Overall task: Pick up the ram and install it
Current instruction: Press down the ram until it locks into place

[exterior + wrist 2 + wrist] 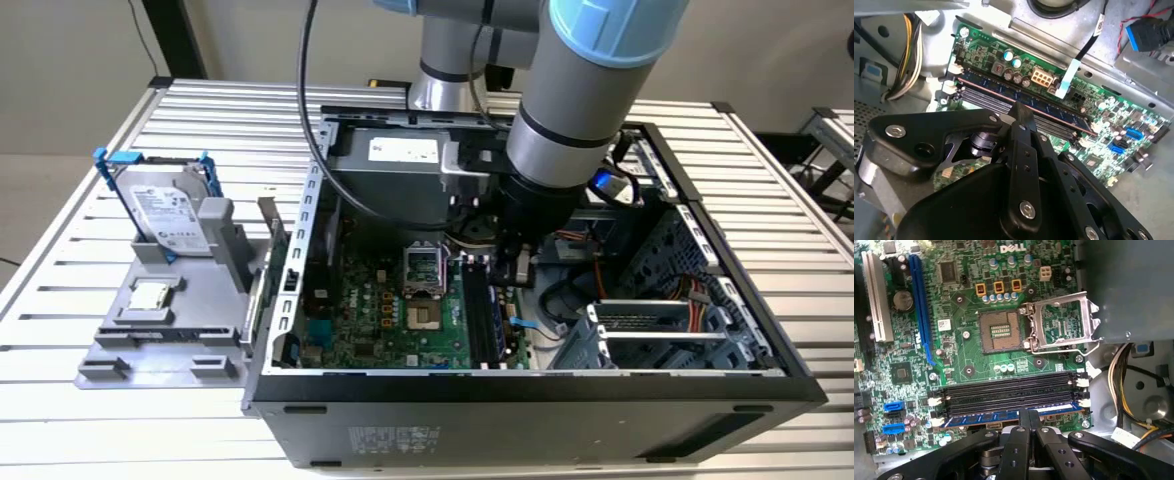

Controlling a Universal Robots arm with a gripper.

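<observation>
Item: ram (1004, 416), blue-green stick, lying along the outermost memory slot (1009, 399) of the motherboard (954, 340), inside the open computer case (747, 330). Gripper (1029, 415): fingers pressed together, tips on the stick's top edge, I think. To seat it well I press straight down, evenly, until the white end latches (1083, 402) close.

Exterior view: white label on the hard drive (171, 215), nine o'clock of the computer case (534, 392), print too small to read. White label on the metal box (403, 150) at twelve o'clock inside the case, illegible. Sticker (394, 438) on the case wall at six o'clock, illegible. First wrist view: white maker's lettering (1013, 248) on the circuit board (974, 365).
</observation>
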